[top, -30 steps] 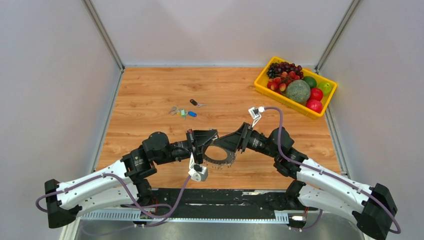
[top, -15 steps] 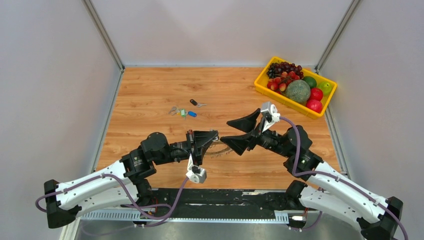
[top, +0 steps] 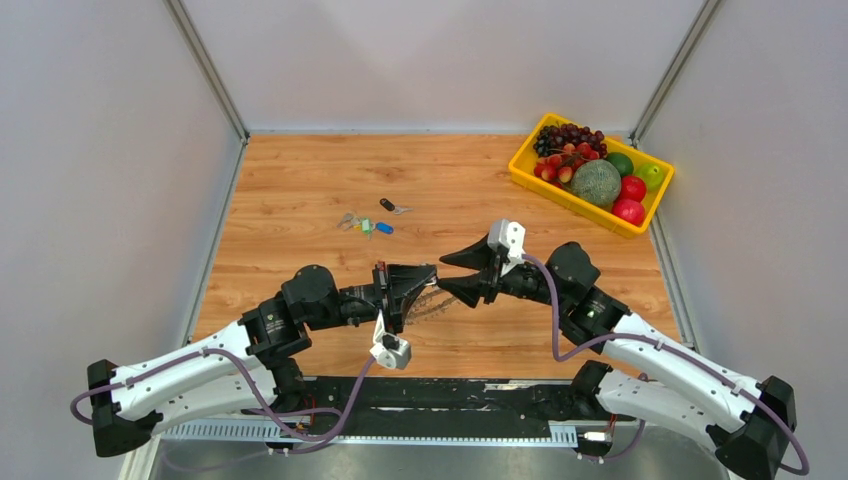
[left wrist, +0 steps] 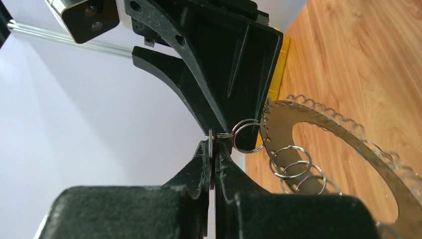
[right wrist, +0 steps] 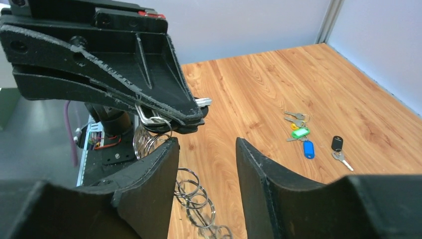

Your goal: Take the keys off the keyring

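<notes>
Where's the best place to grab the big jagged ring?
Pinch the flat grey band of the keyring from the right, where the open right end effector faces it. It's thin with an open centre, so one finger fits through. The left end effector pinches a key on the other side.
</notes>
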`<state>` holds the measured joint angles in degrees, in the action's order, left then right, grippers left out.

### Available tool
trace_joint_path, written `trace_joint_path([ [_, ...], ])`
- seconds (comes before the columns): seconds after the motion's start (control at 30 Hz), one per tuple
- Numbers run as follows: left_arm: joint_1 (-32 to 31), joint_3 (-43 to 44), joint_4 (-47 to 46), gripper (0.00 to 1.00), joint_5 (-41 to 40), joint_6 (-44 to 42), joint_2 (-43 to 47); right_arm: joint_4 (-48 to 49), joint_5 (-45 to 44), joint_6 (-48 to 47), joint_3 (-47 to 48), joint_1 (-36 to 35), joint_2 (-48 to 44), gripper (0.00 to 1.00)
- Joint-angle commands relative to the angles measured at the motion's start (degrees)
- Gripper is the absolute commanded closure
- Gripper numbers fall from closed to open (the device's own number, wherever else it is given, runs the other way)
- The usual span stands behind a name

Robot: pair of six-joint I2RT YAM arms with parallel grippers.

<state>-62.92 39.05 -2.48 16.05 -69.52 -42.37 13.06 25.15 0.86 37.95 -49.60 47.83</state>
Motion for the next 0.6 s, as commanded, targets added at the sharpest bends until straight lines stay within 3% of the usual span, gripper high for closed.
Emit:
trace_joint_path([
  [0.0,-0.1,2.4,-3.6,1.0,1.3,0.4,1.1,1.9,6.7,-2.8,2.2,0.1,0.6,0.49],
  [0.4,-0.1,2.4,-3.6,1.0,1.4,0.4,1.1,3.9,10.9,-2.9,0.8,0.0,0.0,0.49],
  [0.57,-0.2,2.4,-3.7,1.0,1.7,0.6,1.0,7.2,11.1,-1.3,0.4,0.1,0.9,0.6],
])
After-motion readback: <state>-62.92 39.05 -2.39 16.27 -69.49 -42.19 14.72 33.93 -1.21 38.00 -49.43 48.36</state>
